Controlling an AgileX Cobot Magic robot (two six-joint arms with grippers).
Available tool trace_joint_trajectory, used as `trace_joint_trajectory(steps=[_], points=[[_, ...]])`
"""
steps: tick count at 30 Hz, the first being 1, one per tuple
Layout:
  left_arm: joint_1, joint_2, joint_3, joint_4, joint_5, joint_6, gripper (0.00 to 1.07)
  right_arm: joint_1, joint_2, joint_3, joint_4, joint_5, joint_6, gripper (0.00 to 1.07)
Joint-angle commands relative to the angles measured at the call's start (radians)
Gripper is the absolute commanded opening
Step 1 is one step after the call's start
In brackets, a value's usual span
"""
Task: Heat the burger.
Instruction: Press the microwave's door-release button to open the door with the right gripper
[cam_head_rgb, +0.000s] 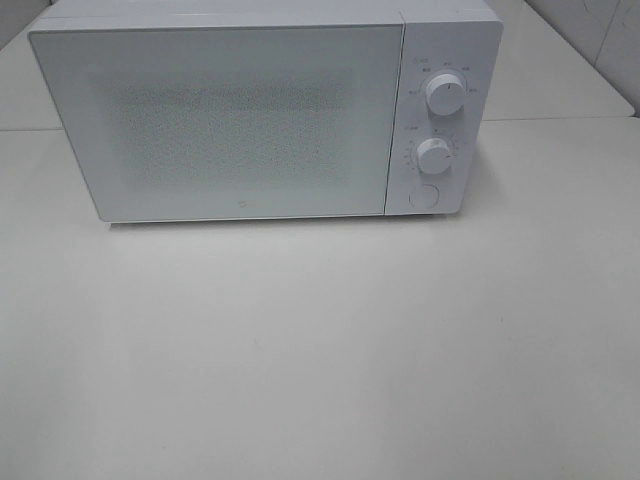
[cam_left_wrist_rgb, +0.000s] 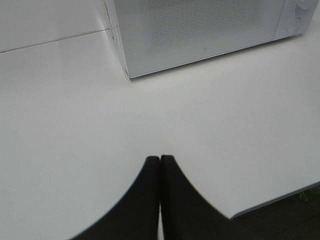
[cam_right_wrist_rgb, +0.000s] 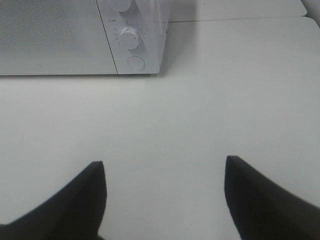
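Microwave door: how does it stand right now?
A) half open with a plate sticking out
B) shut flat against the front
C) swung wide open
B: the door lies flush with the panel beside it. No gap shows along its edge and nothing sticks out.

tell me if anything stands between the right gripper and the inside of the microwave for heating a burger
Yes: the microwave door is shut and covers the cavity. Between the open right gripper and that door, only bare table shows. No burger is visible in any view.
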Motion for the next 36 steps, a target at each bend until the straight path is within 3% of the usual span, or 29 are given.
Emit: trace_joint_trajectory(steps=[1,26,36], points=[[0.003,-0.019,0.004,-0.011,-0.015,-0.003,0.00,0.003,-0.027,0.002,-0.004,-0.014,-0.002,0.64],[0.003,-0.019,0.004,-0.011,-0.015,-0.003,0.00,0.003,-0.017,0.002,-0.005,-0.017,-0.001,0.64],[0.003,-0.019,0.004,-0.011,-0.015,-0.003,0.00,0.003,0.137,-0.046,0.000,-0.105,0.000,0.64]])
